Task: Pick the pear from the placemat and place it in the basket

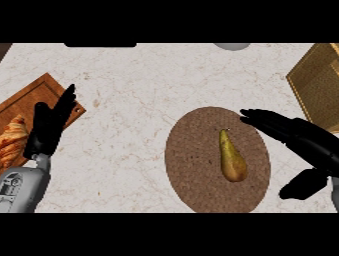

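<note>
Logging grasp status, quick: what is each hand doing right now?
Left hand: open, fingers straight, holding nothing.
Right hand: open beside the pear, holding nothing.

One pear (232, 157) lies on one round placemat (194, 175) just left of the right hand (305, 137). One basket (316, 95) stands beyond that hand's fingertips. One croissant (11, 140) sits on one board (32, 95), just left of the left hand (50, 127). Two hands in all show over one counter (128, 75). One grey object (233, 46) is cut off well beyond both.
</note>
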Available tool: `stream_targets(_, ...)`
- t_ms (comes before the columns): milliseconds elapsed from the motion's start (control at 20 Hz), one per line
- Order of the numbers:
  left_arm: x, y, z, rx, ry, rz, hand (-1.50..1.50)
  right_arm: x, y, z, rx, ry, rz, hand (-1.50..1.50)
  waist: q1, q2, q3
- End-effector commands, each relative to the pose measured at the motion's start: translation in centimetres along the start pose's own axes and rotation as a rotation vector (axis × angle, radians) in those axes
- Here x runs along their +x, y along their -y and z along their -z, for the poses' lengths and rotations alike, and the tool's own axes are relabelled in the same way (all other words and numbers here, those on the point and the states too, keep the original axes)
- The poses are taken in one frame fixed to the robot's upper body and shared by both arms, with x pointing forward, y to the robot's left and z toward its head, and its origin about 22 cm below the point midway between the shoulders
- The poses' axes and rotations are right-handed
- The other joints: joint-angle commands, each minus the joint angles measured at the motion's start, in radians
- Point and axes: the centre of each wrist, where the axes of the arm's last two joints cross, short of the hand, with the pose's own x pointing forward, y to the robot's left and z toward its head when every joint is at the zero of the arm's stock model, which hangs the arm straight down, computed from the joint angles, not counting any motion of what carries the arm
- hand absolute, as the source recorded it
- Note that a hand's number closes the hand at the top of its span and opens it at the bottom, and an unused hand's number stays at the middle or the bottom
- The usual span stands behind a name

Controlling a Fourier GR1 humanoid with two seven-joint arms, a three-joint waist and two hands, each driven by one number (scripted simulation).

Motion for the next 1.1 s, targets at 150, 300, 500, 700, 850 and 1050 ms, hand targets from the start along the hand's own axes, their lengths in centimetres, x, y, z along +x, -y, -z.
stream_targets(150,-1.2,1.0,-0.3,0.0,-0.004,-0.007,0.0,-1.8,-1.0,1.8,-0.017,0.001,0.004,-1.5,0.0,0.0,0.0)
stream_targets(300,-0.9,-0.6,-0.9,-0.021,-0.006,0.007,0.0,-0.8,-3.3,2.6,-0.014,0.014,-0.023,-1.5,0.0,0.0,0.0)
stream_targets(500,-0.8,1.2,-1.0,-0.006,0.001,0.01,0.0,-1.9,-5.6,2.2,-0.002,0.033,0.0,-1.5,-0.002,0.0,0.0)
stream_targets(700,0.6,0.0,-0.7,-0.009,-0.002,0.006,0.0,-1.8,-4.6,3.3,0.012,0.022,0.008,-1.5,-0.001,0.0,0.0)
stream_targets(850,-0.5,-1.0,-0.5,-0.007,-0.003,-0.025,0.0,-1.2,-4.5,5.5,0.013,0.002,0.007,-1.5,0.0,0.0,0.0)
stream_targets(1050,0.0,1.4,0.1,-0.004,-0.003,-0.011,0.0,-0.5,-6.2,5.4,0.052,-0.008,-0.019,-1.5,-0.003,-0.001,0.0)
